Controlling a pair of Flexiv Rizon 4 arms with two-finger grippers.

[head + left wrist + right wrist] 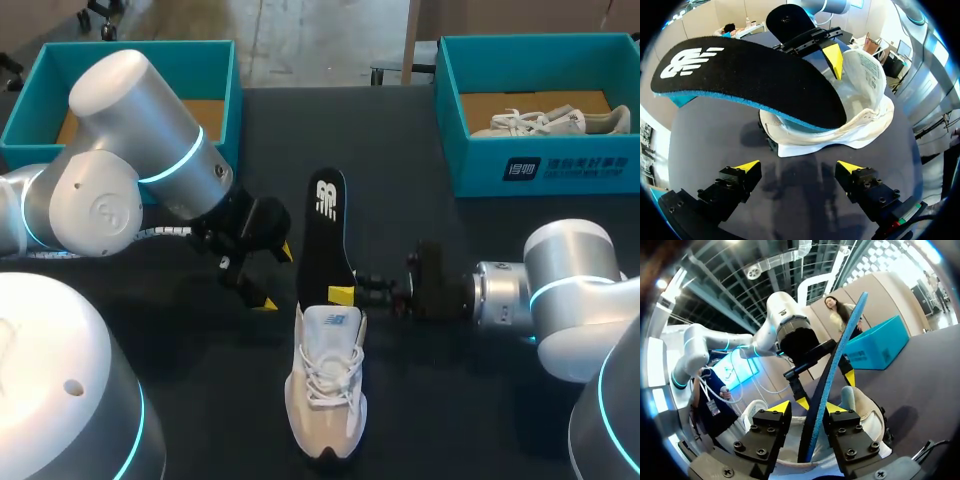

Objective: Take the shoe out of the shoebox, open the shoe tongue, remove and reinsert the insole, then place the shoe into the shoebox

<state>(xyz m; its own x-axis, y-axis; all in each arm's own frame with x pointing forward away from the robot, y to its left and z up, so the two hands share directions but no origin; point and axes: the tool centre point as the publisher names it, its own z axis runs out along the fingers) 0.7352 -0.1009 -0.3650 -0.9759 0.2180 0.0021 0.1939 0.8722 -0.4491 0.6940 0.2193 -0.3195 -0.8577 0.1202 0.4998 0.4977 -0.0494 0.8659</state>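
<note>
The insole sticks half out of the shoe, which lies mid-table. The right gripper is part open around the insole at the collar; the left gripper waits beside it, jaws wide. If the thin grip slips once the jaws close, the insole could drop or fold.

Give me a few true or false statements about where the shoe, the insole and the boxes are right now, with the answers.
1. The white shoe is inside a shoebox. False: it stands on the table.
2. The left gripper is open and empty. True.
3. The black insole lies flat on the table. False: one end is in the shoe, the rest is raised.
4. The right-hand shoebox holds another shoe. True.
</note>
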